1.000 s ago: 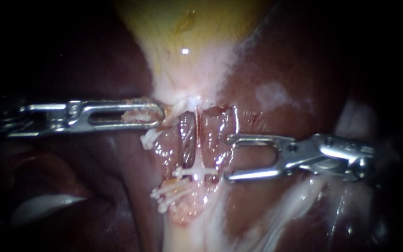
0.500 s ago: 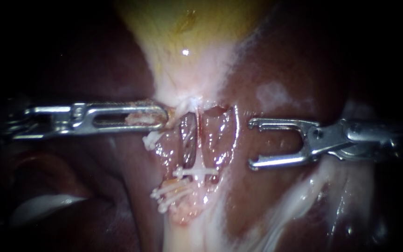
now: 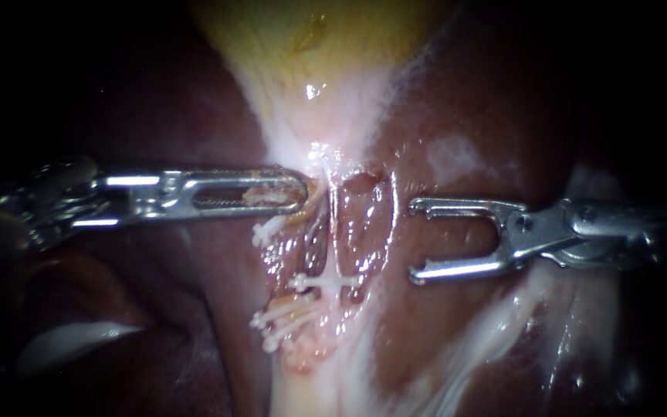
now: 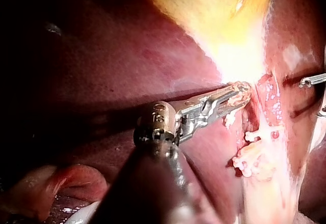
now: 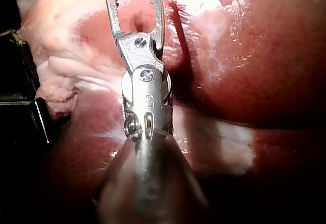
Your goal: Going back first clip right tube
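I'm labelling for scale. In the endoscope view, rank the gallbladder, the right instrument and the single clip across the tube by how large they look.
1. gallbladder, though the view's edge cuts it off.
2. right instrument, jaws open; it may be nearer the camera.
3. clip, clearly smallest.

- Our left instrument (image 3: 303, 193): silver steel, long slotted jaws, a round knuckle at the wrist, a dark shaft behind.
- Our right instrument (image 3: 414, 238): silver, thin forked jaws with toothed tips, two screws, a slotted wrist, a grey shaft.

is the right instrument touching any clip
No, the right instrument sits apart from the nearest clip, with bare liver between them.
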